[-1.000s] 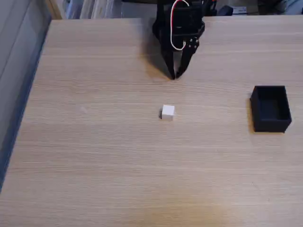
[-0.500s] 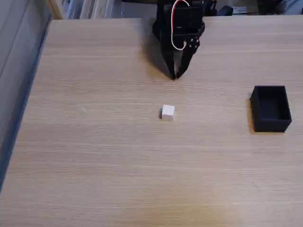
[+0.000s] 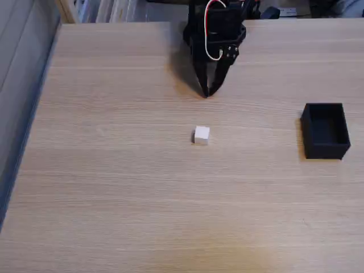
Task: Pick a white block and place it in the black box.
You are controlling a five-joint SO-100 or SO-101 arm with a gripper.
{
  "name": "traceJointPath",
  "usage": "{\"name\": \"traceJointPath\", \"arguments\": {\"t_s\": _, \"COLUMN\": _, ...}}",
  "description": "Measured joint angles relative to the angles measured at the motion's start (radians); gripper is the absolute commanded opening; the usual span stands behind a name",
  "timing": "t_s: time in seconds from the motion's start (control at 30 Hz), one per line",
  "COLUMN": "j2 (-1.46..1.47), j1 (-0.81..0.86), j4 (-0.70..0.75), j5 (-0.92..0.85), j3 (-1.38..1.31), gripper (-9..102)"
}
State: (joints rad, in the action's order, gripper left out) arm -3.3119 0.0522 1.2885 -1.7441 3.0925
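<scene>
Bare tabletop (image 3: pixel 114 199) surrounds the white block (image 3: pixel 201 135) on every side. Gripper (image 3: pixel 207 94) hangs beyond the block, fingers together, just as half a second earlier. Black box (image 3: pixel 325 130) sits well right of the block, near the table's right edge.

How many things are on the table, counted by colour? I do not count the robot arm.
White: 1, the white block
Black: 1, the black box
Total: 2
</scene>
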Motion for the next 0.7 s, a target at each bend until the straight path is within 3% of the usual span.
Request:
{"name": "traceJointPath", "arguments": {"t_s": 0.33, "j2": 0.253, "j1": -0.029, "j4": -0.212, "j5": 0.029, "j3": -0.12, "gripper": 2}}
{"name": "traceJointPath", "arguments": {"t_s": 0.7, "j2": 0.578, "j1": 0.005, "j4": -0.382, "j5": 0.109, "j3": -0.279, "gripper": 24}}
